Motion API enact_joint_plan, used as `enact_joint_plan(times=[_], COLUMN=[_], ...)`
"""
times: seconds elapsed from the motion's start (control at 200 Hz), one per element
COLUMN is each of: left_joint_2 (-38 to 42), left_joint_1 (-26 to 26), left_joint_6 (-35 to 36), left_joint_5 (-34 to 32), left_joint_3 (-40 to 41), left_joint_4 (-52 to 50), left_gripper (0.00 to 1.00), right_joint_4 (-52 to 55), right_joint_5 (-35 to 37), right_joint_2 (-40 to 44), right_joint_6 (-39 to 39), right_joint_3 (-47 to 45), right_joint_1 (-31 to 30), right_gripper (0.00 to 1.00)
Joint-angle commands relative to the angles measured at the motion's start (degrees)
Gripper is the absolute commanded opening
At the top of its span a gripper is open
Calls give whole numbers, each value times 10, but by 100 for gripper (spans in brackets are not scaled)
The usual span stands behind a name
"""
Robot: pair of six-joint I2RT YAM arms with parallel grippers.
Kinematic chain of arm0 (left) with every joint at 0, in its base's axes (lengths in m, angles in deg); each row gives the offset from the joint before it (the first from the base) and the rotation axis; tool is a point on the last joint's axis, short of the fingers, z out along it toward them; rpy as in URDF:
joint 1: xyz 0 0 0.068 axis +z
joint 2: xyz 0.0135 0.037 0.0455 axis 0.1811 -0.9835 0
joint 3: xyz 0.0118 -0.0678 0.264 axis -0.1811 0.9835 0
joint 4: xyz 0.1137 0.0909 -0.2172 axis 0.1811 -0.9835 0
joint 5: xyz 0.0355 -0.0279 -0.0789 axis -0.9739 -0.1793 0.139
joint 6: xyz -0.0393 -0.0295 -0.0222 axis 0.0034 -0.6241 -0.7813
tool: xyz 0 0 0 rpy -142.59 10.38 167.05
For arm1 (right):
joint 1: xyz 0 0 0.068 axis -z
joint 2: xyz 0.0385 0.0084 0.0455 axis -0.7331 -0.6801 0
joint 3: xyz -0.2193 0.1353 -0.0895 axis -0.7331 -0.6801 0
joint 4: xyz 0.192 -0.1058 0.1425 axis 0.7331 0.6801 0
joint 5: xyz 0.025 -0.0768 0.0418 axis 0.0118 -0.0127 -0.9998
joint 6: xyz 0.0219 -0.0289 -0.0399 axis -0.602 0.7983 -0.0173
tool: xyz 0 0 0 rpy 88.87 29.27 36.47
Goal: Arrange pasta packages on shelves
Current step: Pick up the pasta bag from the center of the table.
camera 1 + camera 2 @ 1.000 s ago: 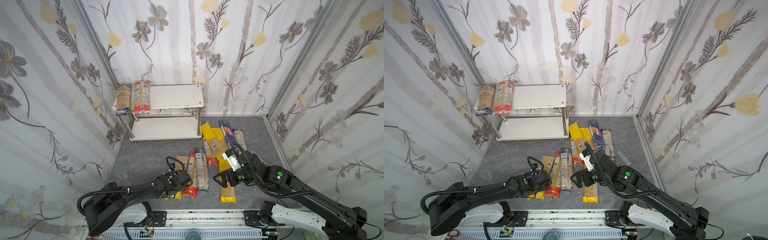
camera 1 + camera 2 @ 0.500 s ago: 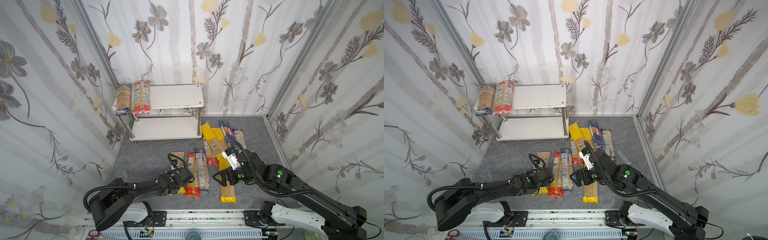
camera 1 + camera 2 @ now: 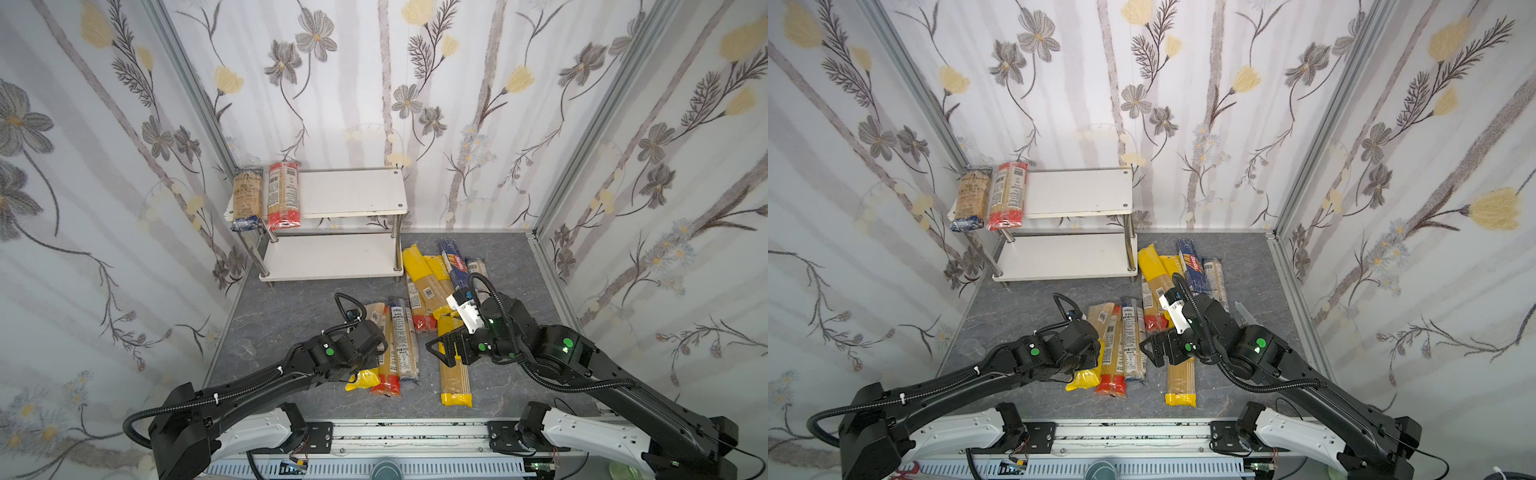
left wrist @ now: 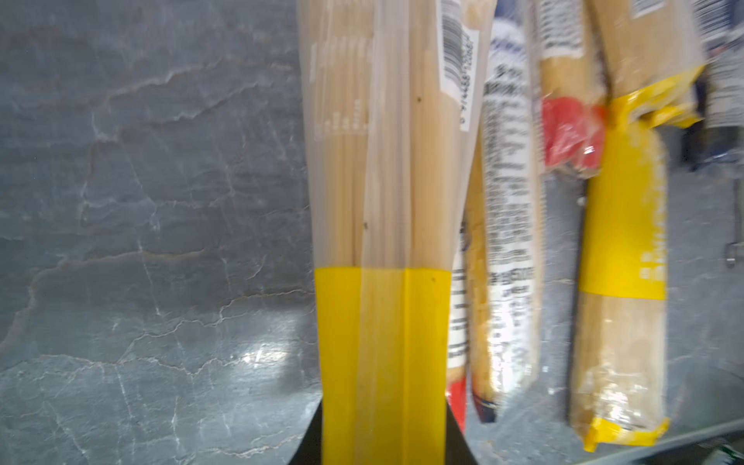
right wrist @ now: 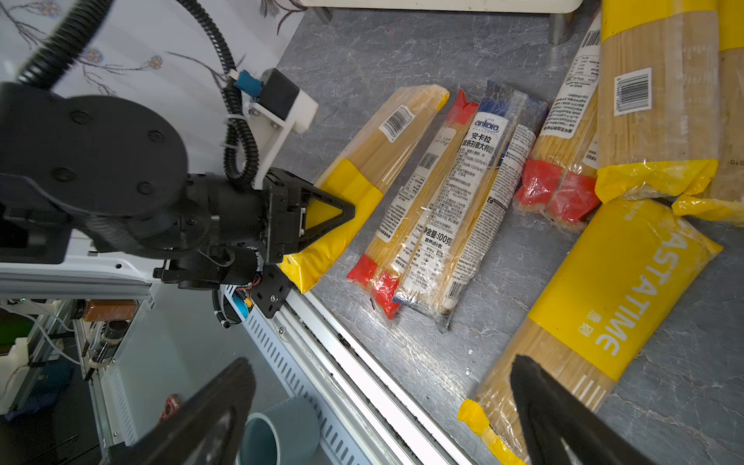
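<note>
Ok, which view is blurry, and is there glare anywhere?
Left wrist view: soft, print on the blue-ended spaghetti packet smeared, a glare patch on the grey floor. Right wrist view: sharp, that packet's Ankara label legible. Both top views: sharp, evenly lit.

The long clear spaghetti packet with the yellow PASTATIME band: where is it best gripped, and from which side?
Probably across its narrow width near mid-length, from above: the yellow-banded spaghetti packet lies flat with both long sides free, near the open right gripper.
</note>
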Motion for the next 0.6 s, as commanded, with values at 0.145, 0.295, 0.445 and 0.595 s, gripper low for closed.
enact_joint_plan(times=[0.145, 0.295, 0.445, 0.595], left_joint_2=[-62, -125, -199, -289], left_joint_1=[-18, -36, -53, -53], left_joint_6=[47, 72, 104, 158], left_joint_5=[-82, -134, -197, -263], left_joint_3=[-202, -354, -519, -700], left_joint_4=[-111, -187, -268, -337], left_gripper=[0, 0, 0, 1], right_joint_4=[4, 13, 19, 22], right_joint_5=[7, 12, 16, 16], right_joint_2=[18, 24, 18, 1], right_joint_6=[14, 21, 33, 49], right_joint_3=[7, 18, 39, 63], right_joint_1=[20, 33, 47, 52], right_gripper=[100, 100, 100, 100])
